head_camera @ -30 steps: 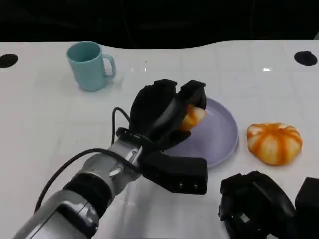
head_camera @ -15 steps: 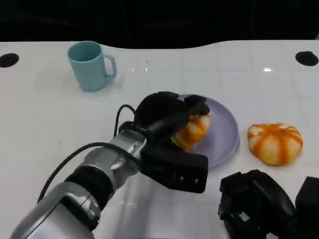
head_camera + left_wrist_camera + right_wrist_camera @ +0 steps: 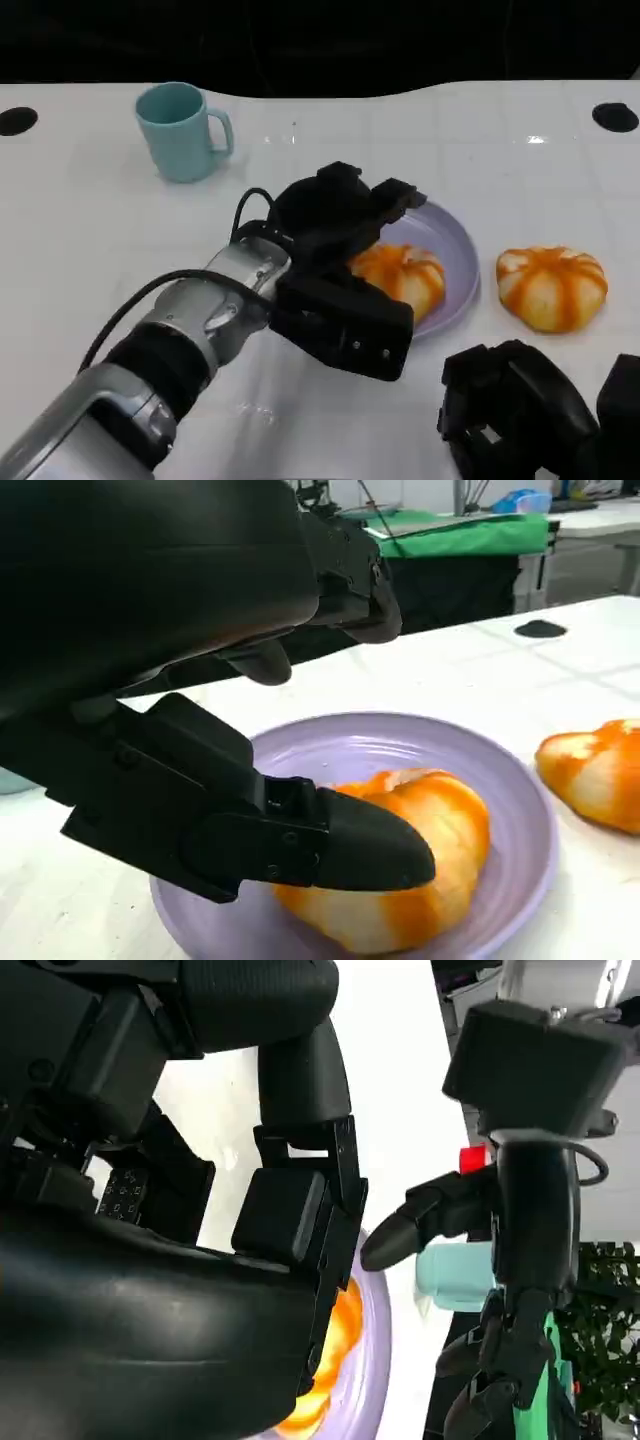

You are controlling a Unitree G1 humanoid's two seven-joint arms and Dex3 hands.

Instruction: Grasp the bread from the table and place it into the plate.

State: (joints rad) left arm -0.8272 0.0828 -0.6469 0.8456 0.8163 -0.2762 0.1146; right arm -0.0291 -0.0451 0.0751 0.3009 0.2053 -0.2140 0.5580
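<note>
Two pieces of orange-streaked bread show in the head view: one bread (image 3: 405, 280) lies inside the lilac plate (image 3: 455, 250) at the centre of the frame, and a second bread roll (image 3: 551, 287) sits on the white table (image 3: 80, 230) just right of the plate, apart from its rim. The left hand (image 3: 340, 225) reaches in from the lower left and hangs over the plate's left half, fingers spread; in the left wrist view one thick black finger (image 3: 350, 850) lies along the near side of the bread (image 3: 420, 860), touching or nearly touching it, while the other fingers arch above with a clear gap, so the hand looks opened off the bread, not clamped on it. The bread rests on the plate's floor (image 3: 500, 780), a little toward the near rim. By my reading the placing step is done or at its very end, and the release is in hand. The next move calls for lifting the left hand straight up and back toward the lower left without dragging the low finger against the bread, which could roll it toward the rim. The right hand (image 3: 520, 420) sits at the lower right of the frame, holding nothing; whether its fingers are curled or spread I cannot tell. A teal mug (image 3: 180, 130) stands at the upper left, well apart.
</note>
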